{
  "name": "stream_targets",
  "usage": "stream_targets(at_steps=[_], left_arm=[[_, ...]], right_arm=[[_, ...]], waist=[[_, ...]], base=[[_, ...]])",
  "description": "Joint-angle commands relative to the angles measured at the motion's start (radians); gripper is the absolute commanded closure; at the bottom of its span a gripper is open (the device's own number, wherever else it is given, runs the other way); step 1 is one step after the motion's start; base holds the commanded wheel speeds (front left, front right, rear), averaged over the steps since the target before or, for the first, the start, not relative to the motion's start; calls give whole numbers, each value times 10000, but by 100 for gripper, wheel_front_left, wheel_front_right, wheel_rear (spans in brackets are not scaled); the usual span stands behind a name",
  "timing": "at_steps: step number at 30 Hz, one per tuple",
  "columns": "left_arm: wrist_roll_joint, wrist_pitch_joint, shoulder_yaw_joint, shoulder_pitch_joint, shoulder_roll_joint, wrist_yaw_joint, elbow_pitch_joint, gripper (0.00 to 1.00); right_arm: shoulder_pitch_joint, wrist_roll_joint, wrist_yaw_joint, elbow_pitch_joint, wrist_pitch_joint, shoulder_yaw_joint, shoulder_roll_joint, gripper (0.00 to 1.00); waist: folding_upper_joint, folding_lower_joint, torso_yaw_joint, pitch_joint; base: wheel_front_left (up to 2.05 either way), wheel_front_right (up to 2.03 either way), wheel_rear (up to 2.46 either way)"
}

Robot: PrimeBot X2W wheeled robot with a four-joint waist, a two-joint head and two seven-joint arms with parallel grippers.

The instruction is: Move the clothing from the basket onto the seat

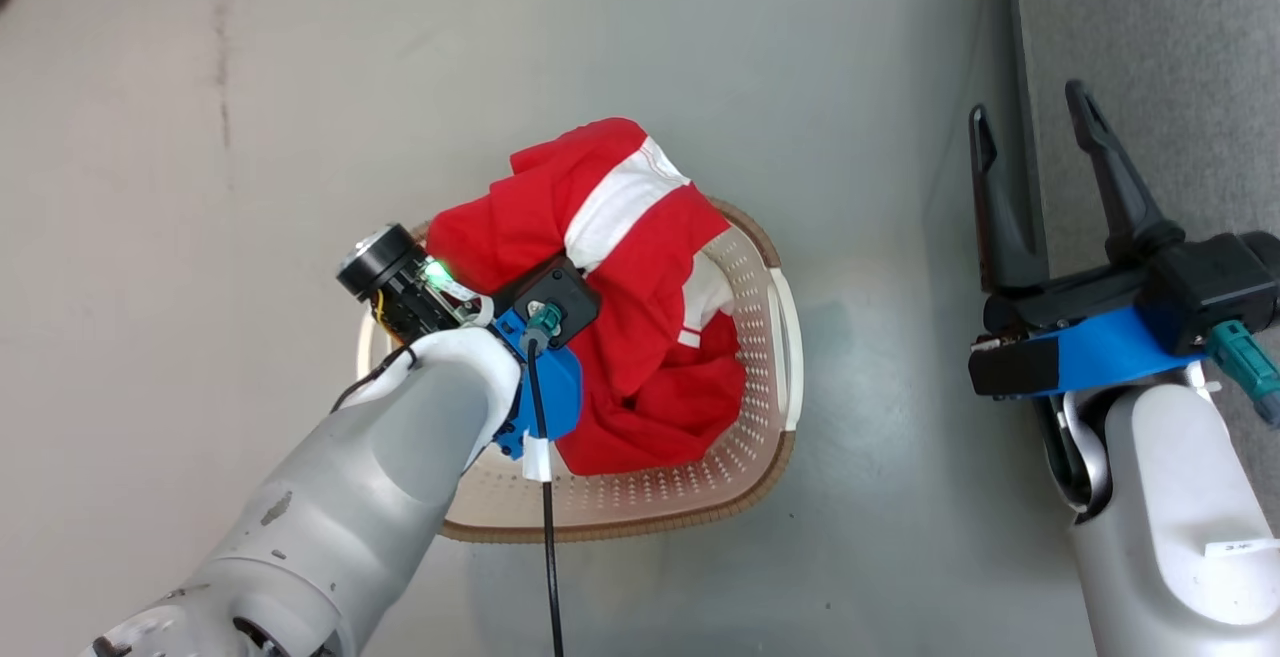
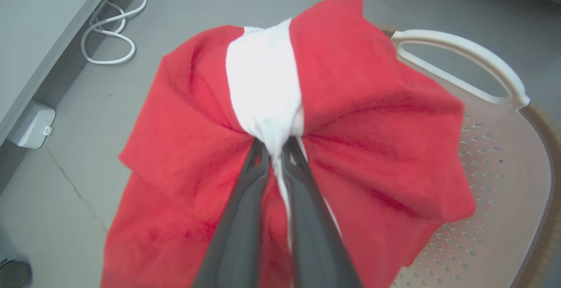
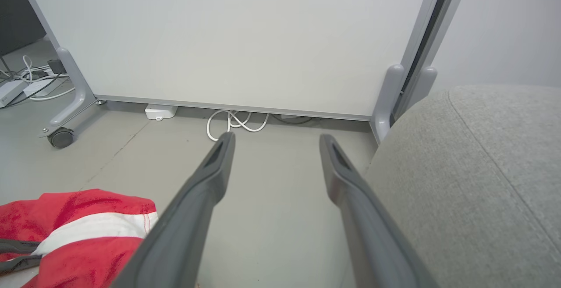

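My left gripper point(image 2: 276, 145) clamps the clothing point(image 2: 359, 104) by its white band; lift high, clearing basket point(image 2: 504, 156) rim, then swing to seat point(image 3: 482, 169); right gripper point(image 3: 274, 141) spread wide, empty

bright red clothing point(image 1: 610, 317) with white bands; cream perforated basket point(image 1: 750, 407), brown rim; grey seat point(image 3: 473, 183)

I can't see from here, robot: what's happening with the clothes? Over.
Left gripper shut on soft red white-banded garment over cream perforated plastic basket. Right gripper open, beside grey fabric seat. Nothing blocking.
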Motion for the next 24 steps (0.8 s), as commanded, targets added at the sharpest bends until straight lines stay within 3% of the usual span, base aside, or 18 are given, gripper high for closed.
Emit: stream_targets(at_steps=[1,16,24], left_arm=[[-60,-60,78,84,-20,31,-116,100],[-353,-70,1444,1091,287,459,-2714,100],[-3,-73,2044,1515,473,568,-3833,100]], right_arm=[[157,11,1,62,-46,-22,-60,0],[1089,132,3,453,-44,-203,-93,0],[1589,202,1,650,-44,-248,8,0]], waist=[[-1,1,191,-397],[-1,1,643,-2206],[-1,1,689,-3123]], base=[[0,0,0],[0,0,0],[0,0,0]])
